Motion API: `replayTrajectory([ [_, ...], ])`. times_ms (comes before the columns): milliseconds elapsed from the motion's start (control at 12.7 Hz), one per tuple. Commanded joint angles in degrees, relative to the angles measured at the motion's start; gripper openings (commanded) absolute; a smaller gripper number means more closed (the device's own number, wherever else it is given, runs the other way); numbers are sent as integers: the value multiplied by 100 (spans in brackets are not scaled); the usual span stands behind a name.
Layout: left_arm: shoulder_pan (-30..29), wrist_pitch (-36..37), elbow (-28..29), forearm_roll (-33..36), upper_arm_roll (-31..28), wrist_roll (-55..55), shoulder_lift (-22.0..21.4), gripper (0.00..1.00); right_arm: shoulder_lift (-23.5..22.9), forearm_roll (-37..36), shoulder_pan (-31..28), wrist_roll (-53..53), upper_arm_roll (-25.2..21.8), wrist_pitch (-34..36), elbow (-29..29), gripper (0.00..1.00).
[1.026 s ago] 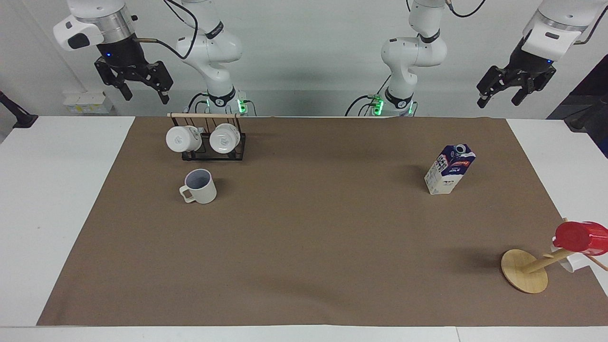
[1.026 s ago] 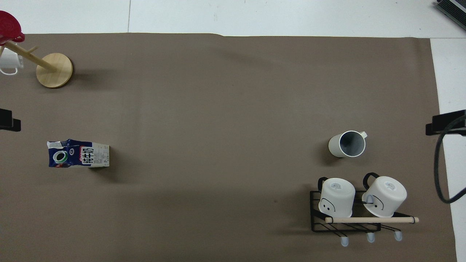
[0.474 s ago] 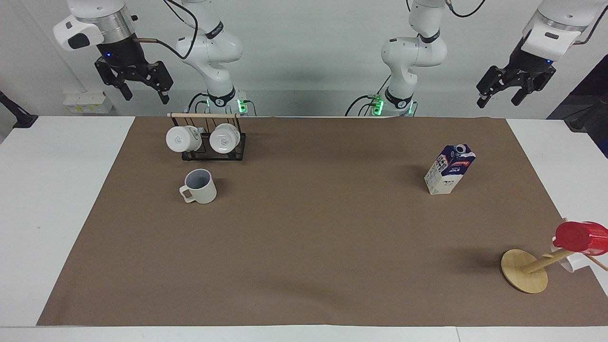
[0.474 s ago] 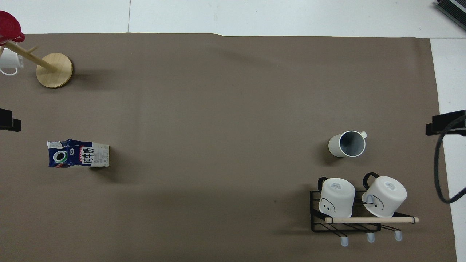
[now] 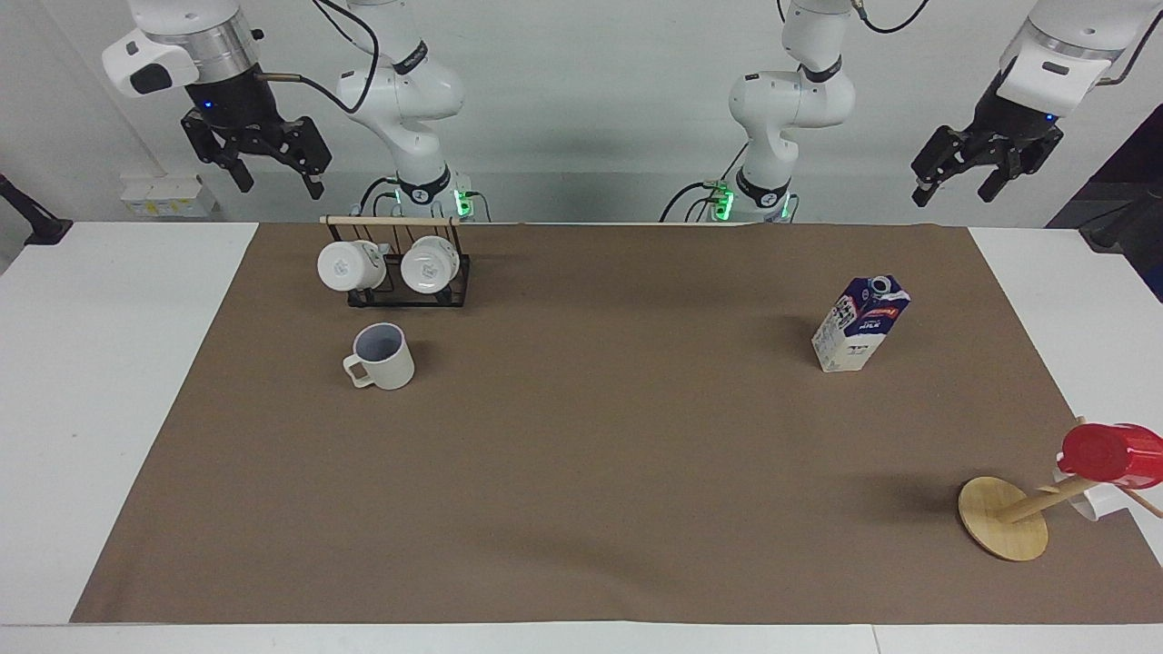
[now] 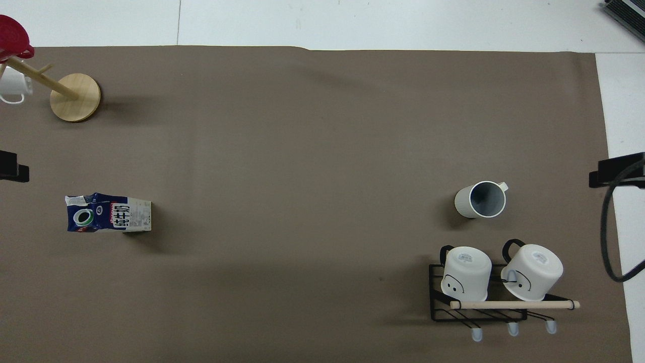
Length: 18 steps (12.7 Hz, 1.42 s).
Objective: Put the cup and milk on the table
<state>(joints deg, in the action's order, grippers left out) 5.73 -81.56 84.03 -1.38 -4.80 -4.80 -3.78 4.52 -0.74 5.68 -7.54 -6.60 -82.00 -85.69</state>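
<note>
The cup [image 5: 382, 356] stands upright on the brown sheet [image 5: 591, 454] of the table [image 5: 91, 409], toward the right arm's end, just farther from the robots than the mug rack; it also shows in the overhead view [image 6: 481, 200]. The milk [image 5: 860, 324] stands upright on the sheet toward the left arm's end, also in the overhead view [image 6: 108, 213]. My right gripper [image 5: 273, 177] hangs open and empty high over its end of the table. My left gripper [image 5: 959, 182] hangs open and empty high over its end. Neither gripper touches anything.
A black wire rack [image 5: 400, 291] with two white logo mugs [image 5: 345, 265] stands nearer to the robots than the cup. A wooden mug tree [image 5: 1004, 520] carrying a red cup [image 5: 1113, 454] and a white mug stands at the left arm's end, farther from the robots than the milk.
Both grippers have kept their height. Nothing on the table has moved.
</note>
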Motion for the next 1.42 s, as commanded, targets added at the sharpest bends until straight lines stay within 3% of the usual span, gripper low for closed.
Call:
replayTrajectory([
  [0, 51, 17, 87, 50, -39, -47, -79, 100, 172, 91, 3, -352, 27, -167, -229, 100],
  [553, 33, -27, 96, 50, -39, -38, -105, 100, 163, 170, 257, -302, 44, -685, -966, 100],
  [947, 42, -1, 96, 50, -39, 5, -105, 100, 67, 161, 794, 42, 44, -1888, -1897, 100],
  [1342, 42, -10, 201, 50, -39, 23, -149, 100, -56, 161, 794, 174, 44, -3056, -2873, 100],
])
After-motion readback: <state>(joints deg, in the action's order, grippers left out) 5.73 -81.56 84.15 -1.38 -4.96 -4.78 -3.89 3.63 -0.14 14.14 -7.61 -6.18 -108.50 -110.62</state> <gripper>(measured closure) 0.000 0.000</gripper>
